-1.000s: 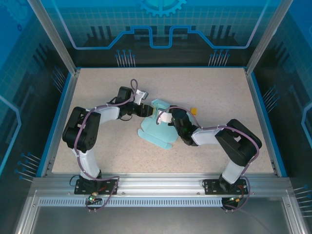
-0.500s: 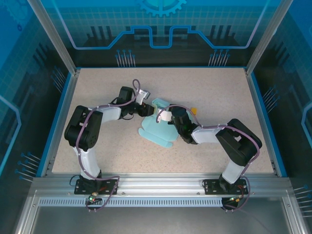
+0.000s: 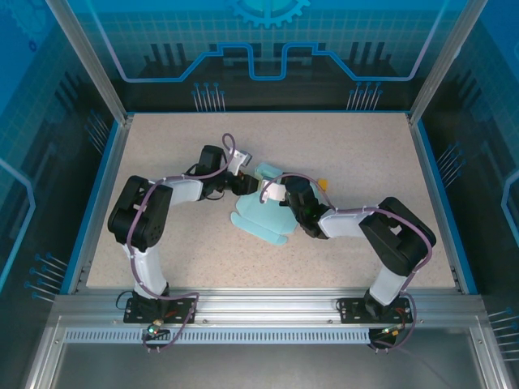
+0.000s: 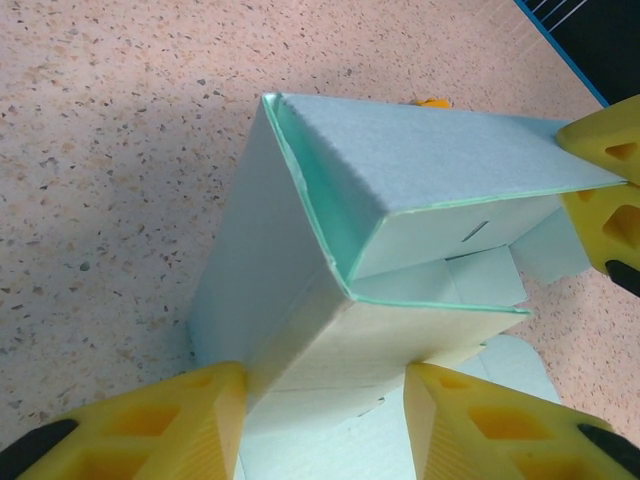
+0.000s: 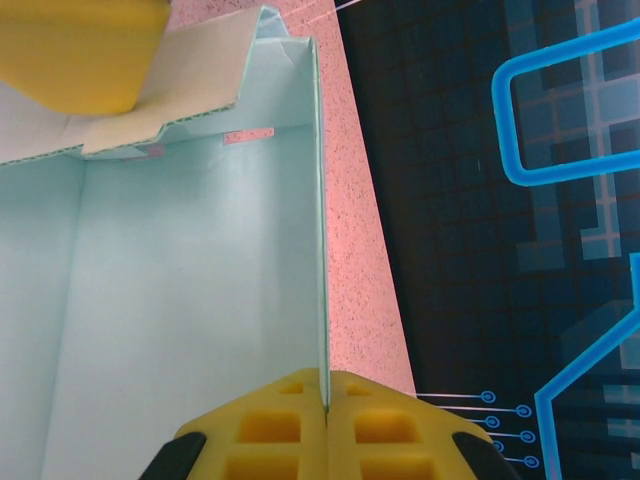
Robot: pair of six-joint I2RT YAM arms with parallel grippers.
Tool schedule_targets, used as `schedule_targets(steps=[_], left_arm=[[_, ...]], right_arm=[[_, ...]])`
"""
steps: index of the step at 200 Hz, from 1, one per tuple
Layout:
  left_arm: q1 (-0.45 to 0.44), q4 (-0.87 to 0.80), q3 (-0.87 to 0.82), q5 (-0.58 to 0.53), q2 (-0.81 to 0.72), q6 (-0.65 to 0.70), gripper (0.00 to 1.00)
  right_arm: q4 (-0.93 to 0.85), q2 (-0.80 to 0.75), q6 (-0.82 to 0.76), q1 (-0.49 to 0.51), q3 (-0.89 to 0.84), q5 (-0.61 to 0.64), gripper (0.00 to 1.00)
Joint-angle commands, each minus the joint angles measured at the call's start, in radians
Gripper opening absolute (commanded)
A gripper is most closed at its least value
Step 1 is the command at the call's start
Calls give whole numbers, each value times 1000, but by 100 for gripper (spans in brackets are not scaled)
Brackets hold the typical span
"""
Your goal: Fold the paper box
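Right gripper jaws were shut tight on the box wall's thin edge. Left gripper jaws stood part open, clamped across the box's near end, one finger on each side. Speckled table. Box lay mid-table, walls partly raised. Orange block sat just beside the right gripper.

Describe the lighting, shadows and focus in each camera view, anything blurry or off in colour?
Top external view: even, diffuse light, sharp throughout, only soft shadows under the arms on the table. Left wrist view: the paper box is crisp, with a soft shadow on the table to its left. Right wrist view: the table looks pinkish, and a yellow finger at upper left is blurred.
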Motion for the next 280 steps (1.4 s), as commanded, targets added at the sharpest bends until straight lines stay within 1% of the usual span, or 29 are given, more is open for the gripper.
schedule_targets(steps=[1, 36, 73, 90, 130, 166, 200, 220, 241, 262, 280], left_arm=[[-20, 54, -6, 43, -10, 6, 50], [-20, 46, -2, 32, -8, -2, 51], [-20, 37, 0, 5, -11, 1, 44], [-21, 33, 1, -16, -12, 1, 43], [-30, 29, 14, -98, -4, -5, 46], [-39, -4, 38, -145, 8, -5, 49], [-43, -4, 38, -179, 8, -18, 49], [-48, -15, 32, -221, 7, -10, 47], [-56, -20, 15, -289, -1, 0, 44], [-57, 1, -6, -359, -4, -8, 40], [-58, 5, -8, -394, 0, -24, 37]], right_arm=[[-15, -1, 21, 4, 12, -50, 0], [-15, -2, 22, 4, 12, -52, 0], [-20, -7, 22, 5, 10, -61, 0], [-26, -16, 28, 5, 1, -79, 0], [-76, -38, 56, 5, -2, -119, 0], [-93, -45, 68, 3, 1, -127, 0], [-103, -44, 71, 3, 8, -123, 0], [-103, -46, 76, 2, 6, -120, 0], [-107, -54, 84, -3, 6, -120, 0], [-111, -61, 89, -3, 4, -123, 0], [-115, -62, 95, -3, 5, -124, 0]])
